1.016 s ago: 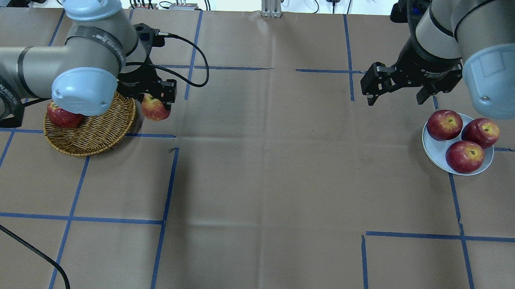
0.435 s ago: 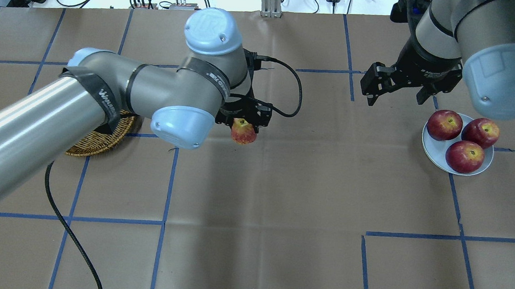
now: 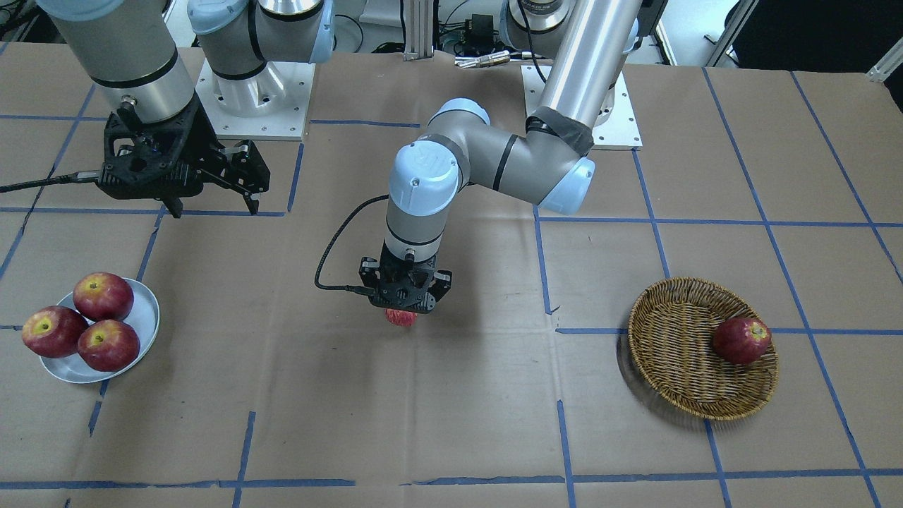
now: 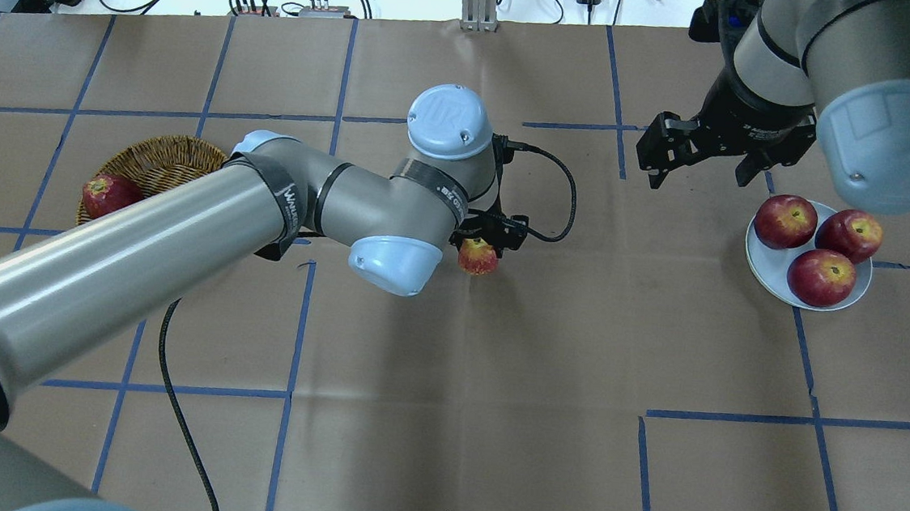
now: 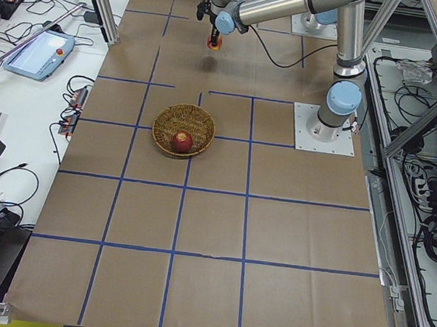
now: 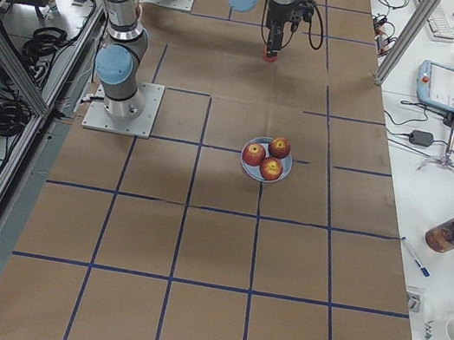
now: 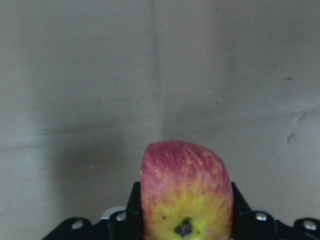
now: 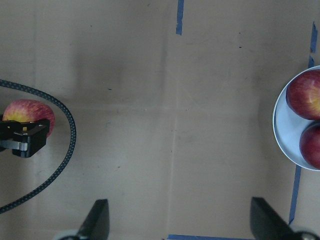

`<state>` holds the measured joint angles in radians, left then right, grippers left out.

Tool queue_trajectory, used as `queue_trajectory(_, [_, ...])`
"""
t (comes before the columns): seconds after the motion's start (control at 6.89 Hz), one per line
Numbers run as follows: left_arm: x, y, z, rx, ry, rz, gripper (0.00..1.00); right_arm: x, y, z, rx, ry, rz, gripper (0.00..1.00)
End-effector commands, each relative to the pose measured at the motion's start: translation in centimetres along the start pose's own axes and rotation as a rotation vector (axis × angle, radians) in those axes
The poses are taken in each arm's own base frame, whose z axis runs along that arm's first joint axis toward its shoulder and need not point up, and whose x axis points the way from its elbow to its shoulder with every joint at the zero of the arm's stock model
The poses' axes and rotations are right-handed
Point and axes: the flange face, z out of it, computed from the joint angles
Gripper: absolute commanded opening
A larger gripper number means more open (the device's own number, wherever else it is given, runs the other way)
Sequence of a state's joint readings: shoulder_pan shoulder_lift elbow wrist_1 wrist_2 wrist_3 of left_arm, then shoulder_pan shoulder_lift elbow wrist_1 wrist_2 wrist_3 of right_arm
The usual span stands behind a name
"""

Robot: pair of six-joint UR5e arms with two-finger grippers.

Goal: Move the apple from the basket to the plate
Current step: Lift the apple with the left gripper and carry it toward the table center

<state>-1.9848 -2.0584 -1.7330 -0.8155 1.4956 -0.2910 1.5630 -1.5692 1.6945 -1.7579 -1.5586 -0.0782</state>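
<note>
Over the middle of the tabletop [image 4: 491, 421], which is covered in brown paper with a grid of blue tape, the left claw [image 3: 402, 308] points straight down and is clenched on the apple [image 4: 477, 257], one finger on each side of it. The apple is down at the paper, and its shadow meets it in the exterior left view. It sits roughly midway between the basket [image 3: 677, 356] and the plate [image 4: 769, 268], well apart from both. The left wrist view shows the apple's yellow-green end with its dark dimple facing the camera, while the streaky pinkish-red side points away. A black cable [image 4: 563, 199] loops out from the left claw's wrist and curves back beside it. The left arm [image 4: 180, 242] reaches across from the basket's side, and in the overhead view it hides part of the wicker. One dark red apple [image 3: 741, 340] lies inside the basket, against the wall on the side away from the plate. On the plate, three red apples [image 4: 821, 276] sit touching one another and fill most of it. The right claw [image 4: 698, 175] hangs raised above the tabletop, near the plate but to its side rather than over it. Its fingers are spread wide with nothing between them, and in its own wrist view only the plate's edge and two of the apples show at the right border.
</note>
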Motion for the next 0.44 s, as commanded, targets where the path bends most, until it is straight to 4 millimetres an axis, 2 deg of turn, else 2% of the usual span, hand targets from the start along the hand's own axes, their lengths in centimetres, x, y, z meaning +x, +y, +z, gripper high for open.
queue_trajectory(0.0, [0.1,-0.2,-0.1,0.032,-0.04,0.024,0.6,0.0,0.0,0.0,0.0,0.0,0.0,1.0])
queue_trajectory(0.29, [-0.5,-0.2,1.1,0.026,-0.092,0.024,0.6,0.0,0.0,0.0,0.0,0.0,0.0,1.0])
